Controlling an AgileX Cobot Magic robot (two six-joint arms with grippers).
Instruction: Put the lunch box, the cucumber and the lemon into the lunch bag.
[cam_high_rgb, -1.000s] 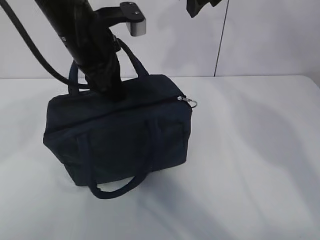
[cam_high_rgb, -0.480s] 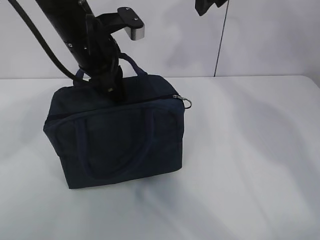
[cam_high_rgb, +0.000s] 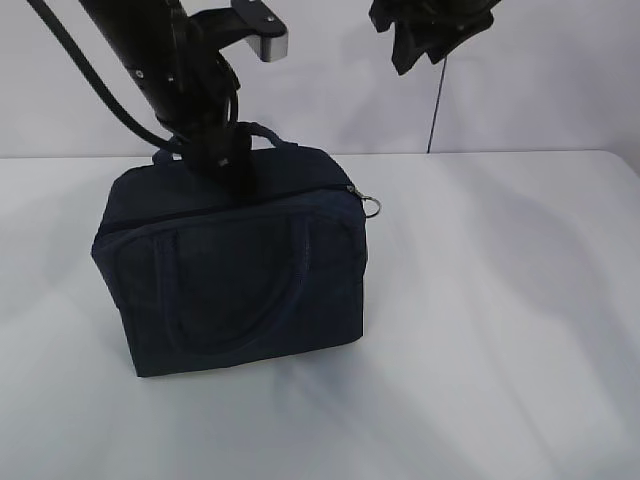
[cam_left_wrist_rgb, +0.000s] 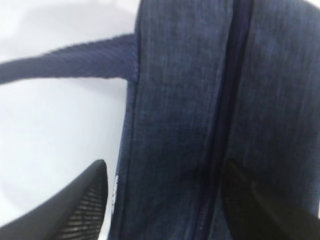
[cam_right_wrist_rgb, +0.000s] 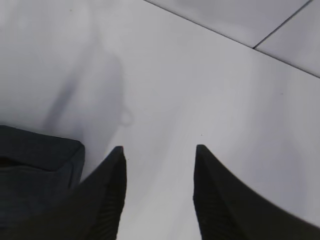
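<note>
The lunch bag (cam_high_rgb: 235, 275) is seen upright toward the desk's (cam_high_rgb: 500, 300) left rear, zipped. Soft, sagging fabric is judged; its handles suit gripping. The left claw (cam_left_wrist_rgb: 165, 200) is spread astride the top; the right claw (cam_right_wrist_rgb: 160, 195) is spread, empty.

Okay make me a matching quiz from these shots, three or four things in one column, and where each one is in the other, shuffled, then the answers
1. lunch bag
2. silver ring pull
3. left gripper
4. right gripper

A. up in the air, over bare table
B. standing upright on the white table
C. at the bag's right end
D. open, on top of the bag along the zipper

Pairs: 1-B, 2-C, 3-D, 4-A
</note>
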